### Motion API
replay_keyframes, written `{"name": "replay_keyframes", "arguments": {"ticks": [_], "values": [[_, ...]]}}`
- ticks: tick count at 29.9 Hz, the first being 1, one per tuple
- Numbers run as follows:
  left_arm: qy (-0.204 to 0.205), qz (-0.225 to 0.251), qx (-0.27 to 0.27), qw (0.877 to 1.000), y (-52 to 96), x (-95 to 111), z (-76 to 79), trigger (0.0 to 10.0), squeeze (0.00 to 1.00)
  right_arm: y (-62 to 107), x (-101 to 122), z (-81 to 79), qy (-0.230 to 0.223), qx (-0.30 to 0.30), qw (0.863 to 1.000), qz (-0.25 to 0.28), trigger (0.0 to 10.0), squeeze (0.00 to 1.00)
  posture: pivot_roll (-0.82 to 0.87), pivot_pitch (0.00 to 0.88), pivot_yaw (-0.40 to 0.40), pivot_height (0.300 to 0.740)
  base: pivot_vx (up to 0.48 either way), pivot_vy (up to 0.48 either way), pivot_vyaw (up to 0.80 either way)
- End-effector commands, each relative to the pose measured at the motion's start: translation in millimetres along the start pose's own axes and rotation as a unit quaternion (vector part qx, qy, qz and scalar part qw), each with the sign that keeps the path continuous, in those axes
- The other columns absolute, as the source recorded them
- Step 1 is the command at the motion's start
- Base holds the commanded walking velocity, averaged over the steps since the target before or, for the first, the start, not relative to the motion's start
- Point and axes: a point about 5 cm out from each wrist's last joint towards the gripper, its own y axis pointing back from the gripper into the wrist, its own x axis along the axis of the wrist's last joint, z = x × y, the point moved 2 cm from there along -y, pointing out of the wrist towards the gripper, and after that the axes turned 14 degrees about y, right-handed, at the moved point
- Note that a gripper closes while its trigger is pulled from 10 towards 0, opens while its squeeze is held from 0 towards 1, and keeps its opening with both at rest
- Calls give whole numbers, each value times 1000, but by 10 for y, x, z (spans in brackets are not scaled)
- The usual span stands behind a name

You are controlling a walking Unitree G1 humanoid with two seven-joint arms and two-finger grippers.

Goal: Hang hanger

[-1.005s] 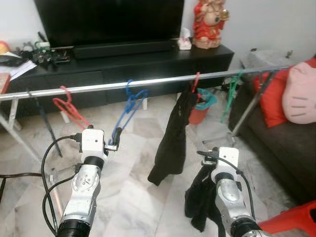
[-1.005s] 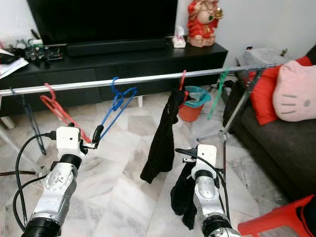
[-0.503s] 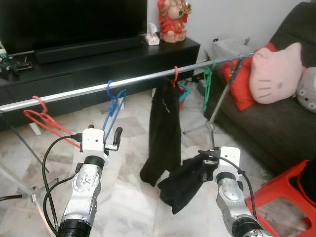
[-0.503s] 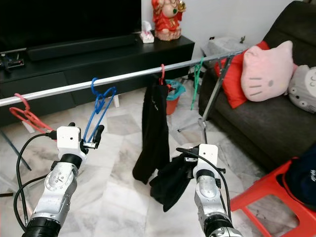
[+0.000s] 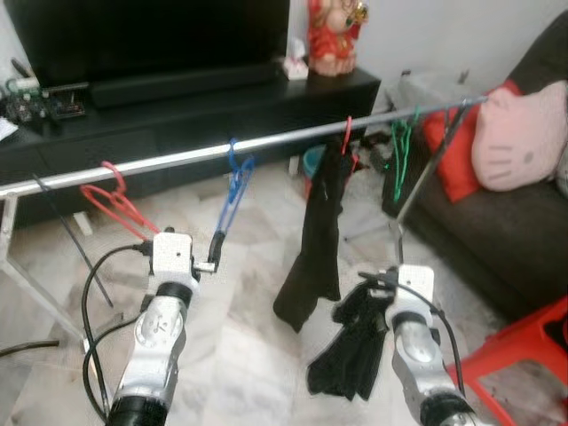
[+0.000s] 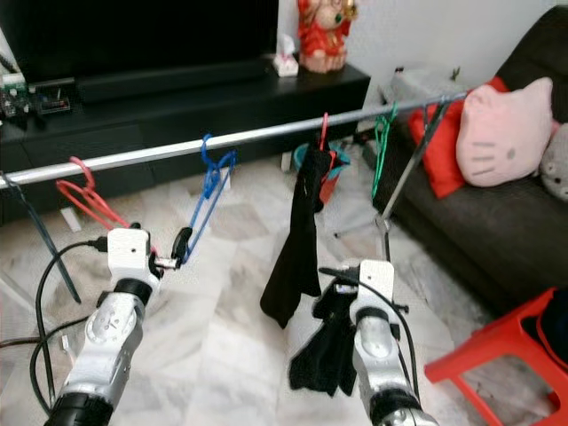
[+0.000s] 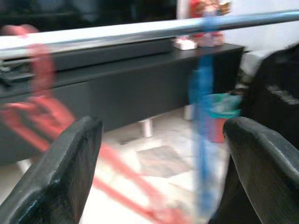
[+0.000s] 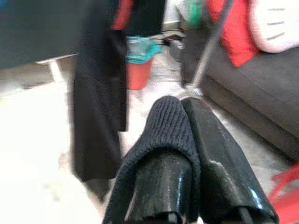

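Observation:
A metal rail (image 5: 177, 161) crosses the room at chest height. On it hang an empty red hanger (image 5: 115, 200), an empty blue hanger (image 5: 232, 182), a red hanger carrying a black garment (image 5: 319, 231) and a green hanger (image 5: 399, 146). My left gripper (image 5: 210, 253) is open and empty, just below and in front of the blue hanger (image 7: 202, 116). My right gripper (image 8: 187, 116) is shut on a black knit garment (image 5: 351, 351), which dangles from it below the rail, in front of the hung black garment.
A black TV stand (image 5: 177, 115) with a TV runs behind the rail. A dark sofa (image 5: 497, 240) with a pink cat-face cushion (image 5: 519, 146) stands on the right. A red plastic stool (image 5: 524, 355) is near my right arm. A small bin (image 5: 311, 164) sits under the rail.
The whole picture has swung sideways, so the camera moved. Both arms have moved too; the black garment has swung beneath the right gripper.

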Motion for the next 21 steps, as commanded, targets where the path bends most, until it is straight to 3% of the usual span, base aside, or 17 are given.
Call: {"name": "replay_keyframes", "arguments": {"ticks": [1, 6, 13, 21], "values": [[14, -2, -9, 1000, -8, -15, 83, 10000, 0, -42, 55, 106, 6, -13, 1000, 13, 10000, 0, 74, 0, -39, 740, 0, 266, 0], [13, 0, -10, 1000, -9, -6, 84, 10000, 0, -41, 54, 108, 7, -15, 1000, 13, 10000, 0, 74, 0, -39, 740, 0, 253, 0], [-1, 3, -41, 999, -13, 19, 182, 10000, 0, -40, 55, 105, 6, -17, 1000, 12, 10000, 0, 75, 0, -38, 740, 0, 0, 0], [-2, 5, -38, 999, -2, 18, 165, 10000, 0, -39, 40, 124, 2, -24, 1000, 7, 10000, 0, 76, 0, -38, 740, 95, 0, -60]]}}
